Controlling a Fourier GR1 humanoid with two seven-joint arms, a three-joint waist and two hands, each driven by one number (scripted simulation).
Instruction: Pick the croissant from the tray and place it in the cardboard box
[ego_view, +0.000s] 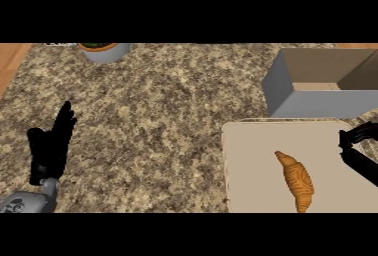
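Note:
A golden-brown croissant (296, 181) lies lengthwise on the beige tray (251, 150) at the lower right. Behind the tray stands the cardboard box (317, 87), grey outside, brown inside, its top open. My right hand (359, 150) comes in at the right edge over the tray's right side, a short way right of the croissant and not touching it; its thumb and fingertips are close together. At the lower left my left hand (52, 142) rests open with fingers up, far from the tray.
A grey pot with a plant (105, 50) stands at the counter's far edge, upper left. Wooden floor shows past the speckled counter's left edge (11, 65). Bare counter lies between the left hand and the tray.

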